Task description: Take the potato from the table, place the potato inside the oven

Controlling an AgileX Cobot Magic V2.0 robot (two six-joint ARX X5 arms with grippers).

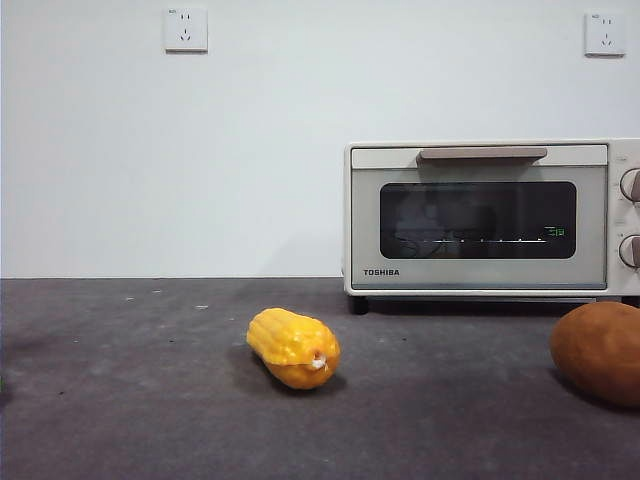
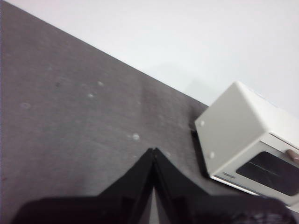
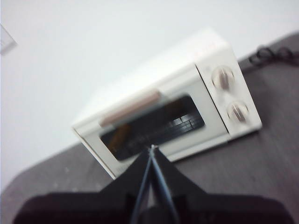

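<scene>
The orange-brown potato lies on the dark grey table at the right edge of the front view, partly cut off. Behind it stands the cream-white Toshiba oven with its door closed; the oven and the oven also show in both wrist views. My left gripper is shut and empty, held above bare table some way from the oven's side. My right gripper is shut and empty, held in front of the oven door. Neither arm shows in the front view.
A yellow ribbed corn cob lies mid-table, left of the potato. A white wall with two sockets stands behind. A black cord trails behind the oven. Two round knobs sit beside the door.
</scene>
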